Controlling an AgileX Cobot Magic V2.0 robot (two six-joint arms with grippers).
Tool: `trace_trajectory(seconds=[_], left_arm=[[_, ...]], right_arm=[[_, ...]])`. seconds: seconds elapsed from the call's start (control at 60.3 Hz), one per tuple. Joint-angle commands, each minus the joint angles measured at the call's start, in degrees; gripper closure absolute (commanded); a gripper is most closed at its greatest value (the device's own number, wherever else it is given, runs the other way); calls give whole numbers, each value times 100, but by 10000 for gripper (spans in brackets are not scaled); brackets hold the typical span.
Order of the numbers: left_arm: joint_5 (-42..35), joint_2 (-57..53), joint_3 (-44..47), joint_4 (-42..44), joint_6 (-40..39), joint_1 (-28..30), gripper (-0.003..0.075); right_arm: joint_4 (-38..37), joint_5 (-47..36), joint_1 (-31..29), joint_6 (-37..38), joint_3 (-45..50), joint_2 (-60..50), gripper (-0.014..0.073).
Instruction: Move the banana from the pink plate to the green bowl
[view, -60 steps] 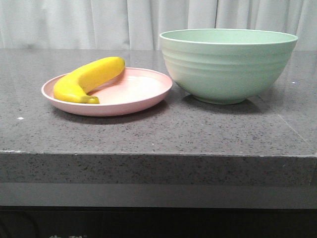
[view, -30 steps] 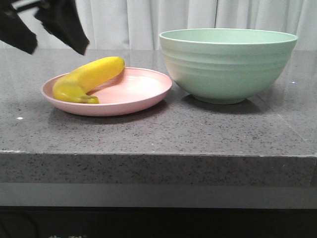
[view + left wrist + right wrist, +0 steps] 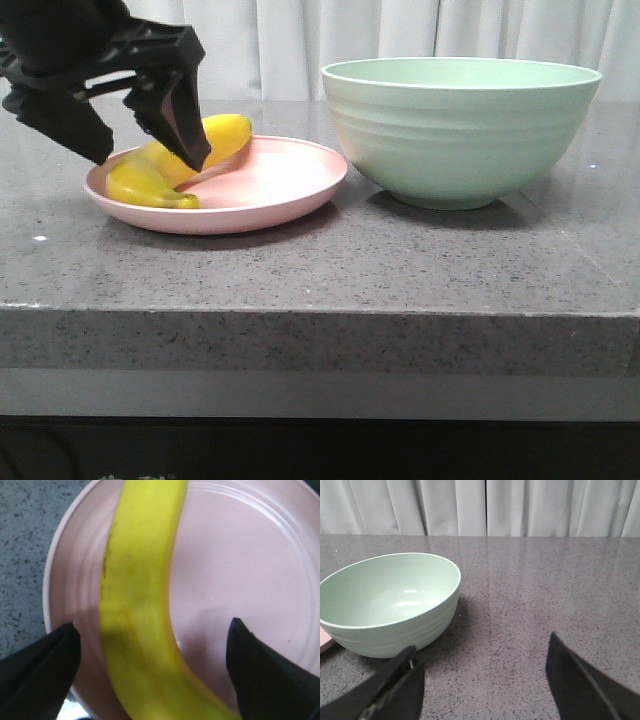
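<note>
The yellow banana (image 3: 215, 138) lies on the left half of the pink plate (image 3: 280, 190), left of the green bowl (image 3: 460, 130). My left gripper (image 3: 150, 160) is open and down over the banana's middle, one finger on each side of it, not closed on it. In the left wrist view the banana (image 3: 140, 605) runs between the two fingers over the plate (image 3: 250, 580), with the gripper (image 3: 152, 630) spread wide. My right gripper (image 3: 482, 652) is open and empty over bare counter, to the right of the bowl (image 3: 390, 600). It is out of the front view.
The grey speckled counter (image 3: 400, 270) has its front edge close to the camera. White curtains (image 3: 300, 40) hang behind the counter. The plate and bowl nearly touch.
My left gripper came in from the upper left and lowered toward the plate, its fingers now straddling the banana. The banana, plate and bowl have not moved.
</note>
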Motion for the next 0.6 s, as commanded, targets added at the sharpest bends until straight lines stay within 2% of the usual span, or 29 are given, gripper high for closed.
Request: trace_trajectory(seconds=[0.0, 0.581], left_arm=[[-352, -138, -192, -68, 10, -42, 131], [-347, 127, -192, -68, 54, -42, 134]], right_arm=[[34, -425, -28, -27, -216, 103, 62], [34, -425, -28, -27, -216, 103, 62]])
